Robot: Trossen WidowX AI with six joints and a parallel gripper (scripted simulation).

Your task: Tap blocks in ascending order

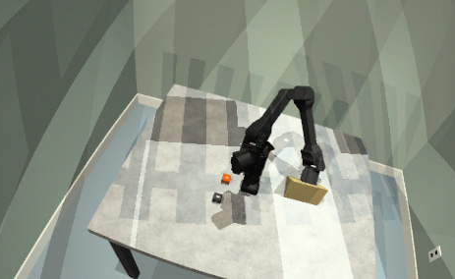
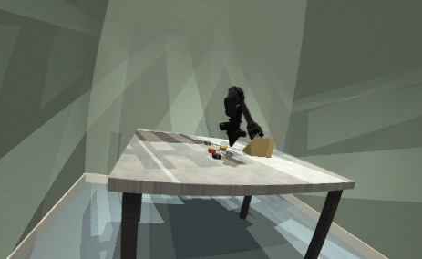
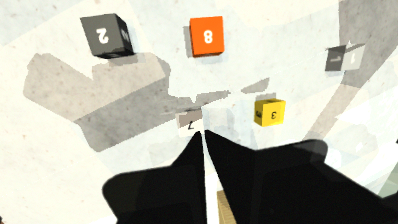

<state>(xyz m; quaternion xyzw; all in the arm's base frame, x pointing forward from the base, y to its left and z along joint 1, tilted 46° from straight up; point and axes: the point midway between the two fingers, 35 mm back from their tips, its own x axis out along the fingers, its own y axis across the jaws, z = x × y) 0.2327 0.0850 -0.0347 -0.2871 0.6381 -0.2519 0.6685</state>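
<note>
My gripper [image 1: 250, 191] [image 2: 231, 144] [image 3: 202, 134] is shut and empty, its tips above the table. In the wrist view the tips appear just beside the white block with digit 7 [image 3: 189, 125], which the top view does not show. The yellow block with digit 3 [image 2: 222, 148] [image 3: 270, 113] lies right of the tips in the wrist view. The orange 8 block [image 1: 226, 179] [image 2: 211, 150] [image 3: 207, 36] and the dark 2 block [image 1: 217, 197] [image 2: 216, 156] [image 3: 102, 36] lie beyond. The grey 1 block [image 2: 207, 143] [image 3: 336, 58] lies at the wrist view's right.
A tan wedge-shaped block [image 1: 304, 191] [image 2: 262, 148] stands at the arm's base on the table [image 1: 166, 236] [image 2: 140, 175]. Patchy shadows and bright bands cross the table top. The blocks lie apart from one another.
</note>
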